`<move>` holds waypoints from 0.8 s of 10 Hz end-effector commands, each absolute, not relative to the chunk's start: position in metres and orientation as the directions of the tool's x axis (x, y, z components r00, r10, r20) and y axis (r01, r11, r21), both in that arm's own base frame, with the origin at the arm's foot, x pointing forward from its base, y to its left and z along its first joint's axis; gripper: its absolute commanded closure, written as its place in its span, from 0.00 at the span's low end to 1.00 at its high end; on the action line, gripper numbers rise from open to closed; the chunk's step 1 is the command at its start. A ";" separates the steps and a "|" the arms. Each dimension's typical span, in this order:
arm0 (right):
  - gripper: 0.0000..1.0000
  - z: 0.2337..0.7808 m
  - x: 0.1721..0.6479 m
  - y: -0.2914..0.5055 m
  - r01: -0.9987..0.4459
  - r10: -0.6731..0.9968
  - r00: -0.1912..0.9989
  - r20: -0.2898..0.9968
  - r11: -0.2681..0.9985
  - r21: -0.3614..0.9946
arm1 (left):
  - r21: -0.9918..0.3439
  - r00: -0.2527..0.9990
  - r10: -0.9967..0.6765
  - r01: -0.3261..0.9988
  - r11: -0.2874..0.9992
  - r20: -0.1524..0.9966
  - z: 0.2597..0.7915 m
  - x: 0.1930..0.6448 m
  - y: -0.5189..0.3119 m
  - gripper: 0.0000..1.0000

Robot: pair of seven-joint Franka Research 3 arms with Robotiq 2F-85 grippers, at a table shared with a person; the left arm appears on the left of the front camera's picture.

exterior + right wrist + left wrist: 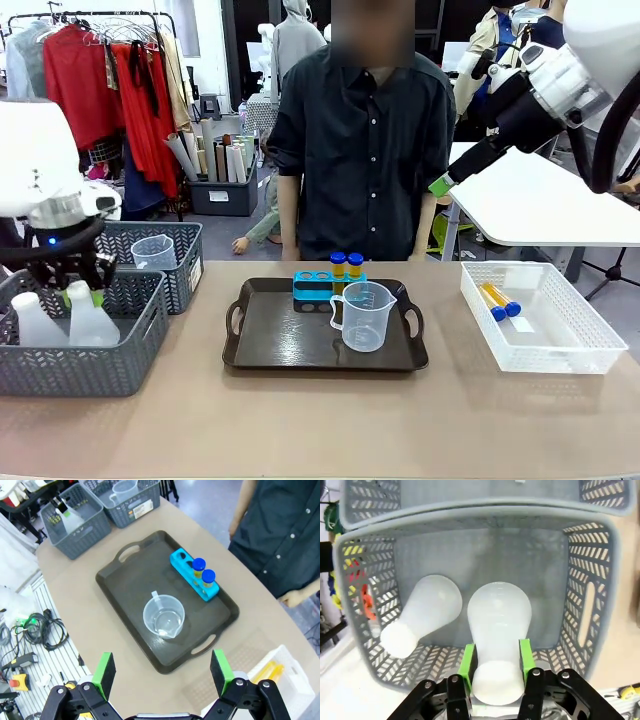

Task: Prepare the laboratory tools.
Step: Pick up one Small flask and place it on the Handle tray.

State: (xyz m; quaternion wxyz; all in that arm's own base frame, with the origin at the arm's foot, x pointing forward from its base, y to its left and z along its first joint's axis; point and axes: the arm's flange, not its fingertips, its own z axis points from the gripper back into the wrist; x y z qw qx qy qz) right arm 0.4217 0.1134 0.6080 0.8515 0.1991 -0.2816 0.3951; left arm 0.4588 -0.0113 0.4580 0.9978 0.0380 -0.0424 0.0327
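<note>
Flask (497, 625) neck clamped in my left jaws, inside front grey basket (590, 605); right jaws wide, empty, high above tabletop (300, 420). Tray (280, 340) holds beaker (365, 318) and two racked tubes (346, 265); other two tubes (500, 300) left in white bin (590, 355)

Tan counter (320, 425): grey mesh basket (80, 372) at left edge, second basket (185, 262) toward far edge, dark tray (285, 338) mid-counter, white lattice bin (560, 352) at right edge.

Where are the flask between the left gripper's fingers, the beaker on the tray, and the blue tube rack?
flask (499, 615), left wrist view, on its wide body.
measuring beaker (366, 322), front view, on its clear side wall.
blue tube rack (310, 289), front view, on its front face.
</note>
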 end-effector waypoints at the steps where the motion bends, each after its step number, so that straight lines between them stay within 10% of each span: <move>1: 0.00 0.609 0.421 0.113 -0.780 0.550 0.539 0.638 0.611 0.133 | 0.082 0.994 0.035 -0.043 0.996 0.105 0.499 0.454 -0.006 1.00; 8: 0.00 0.609 0.421 0.113 -0.780 0.550 0.539 0.638 0.611 0.133 | 0.130 0.918 -0.193 0.157 0.979 0.345 0.678 0.433 -0.063 1.00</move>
